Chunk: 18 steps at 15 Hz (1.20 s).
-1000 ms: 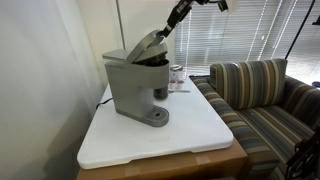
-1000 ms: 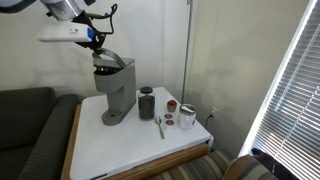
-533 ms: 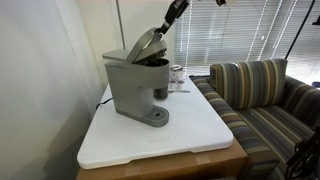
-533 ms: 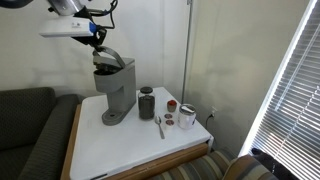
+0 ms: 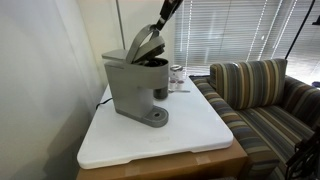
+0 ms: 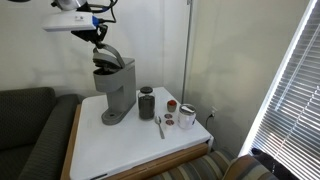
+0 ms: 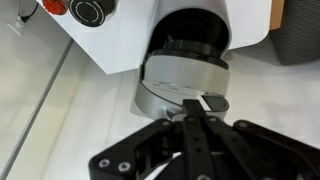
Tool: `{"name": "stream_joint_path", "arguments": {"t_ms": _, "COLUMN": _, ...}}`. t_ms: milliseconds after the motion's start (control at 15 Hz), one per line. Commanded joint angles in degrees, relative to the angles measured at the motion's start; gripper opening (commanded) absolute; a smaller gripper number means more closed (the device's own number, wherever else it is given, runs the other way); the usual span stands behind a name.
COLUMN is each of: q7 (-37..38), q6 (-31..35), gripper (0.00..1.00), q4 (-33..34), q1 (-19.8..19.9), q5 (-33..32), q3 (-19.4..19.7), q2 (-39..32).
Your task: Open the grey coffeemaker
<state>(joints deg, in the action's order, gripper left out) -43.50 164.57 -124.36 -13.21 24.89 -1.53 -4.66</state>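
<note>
The grey coffeemaker (image 5: pixel 130 88) stands at the back of the white table (image 5: pixel 190 135); it also shows in an exterior view (image 6: pixel 115 90). Its hinged lid (image 5: pixel 146 42) is tilted up, which uncovers the dark brew head (image 5: pixel 155 62). My gripper (image 5: pixel 160 22) is at the lid's raised front edge, fingers shut together and touching it. In the wrist view the shut fingers (image 7: pixel 200 108) rest on the edge of the rounded grey lid (image 7: pixel 180 82). I cannot tell whether anything is pinched between them.
A dark canister (image 6: pixel 147 103), small coffee pods (image 6: pixel 171 106), a white lidded jar and a spoon (image 6: pixel 160 126) stand beside the machine. A striped sofa (image 5: pixel 265 95) is next to the table, a dark couch (image 6: pixel 30 130) on its other side, and a wall behind.
My gripper has moved upward and the lid has swung up further with it. The coffeemaker's body has not moved.
</note>
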Motion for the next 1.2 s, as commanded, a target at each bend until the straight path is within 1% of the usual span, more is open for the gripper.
{"name": "stream_joint_path", "arguments": {"t_ms": 0, "q7": 1.8, "q6": -3.1, "gripper": 0.00, "q4": 3.9, "q1": 0.0, "q5": -3.1, "q3": 0.6, "q2": -2.2}}
{"name": "stream_joint_path", "arguments": {"t_ms": 867, "q7": 6.3, "q6": -8.3, "gripper": 0.00, "q4": 9.5, "q1": -0.1, "q5": -9.8, "q3": 1.0, "q2": -4.5}}
{"name": "stream_joint_path", "arguments": {"t_ms": 933, "q7": 7.7, "q6": -8.8, "gripper": 0.00, "q4": 10.0, "q1": 3.5, "q5": -11.8, "q3": -2.6, "q2": -4.7}}
{"name": "stream_joint_path", "arguments": {"t_ms": 1133, "q7": 10.4, "q6": -10.6, "gripper": 0.00, "q4": 11.3, "q1": 4.6, "q5": -15.5, "q3": -3.6, "q2": -5.2}}
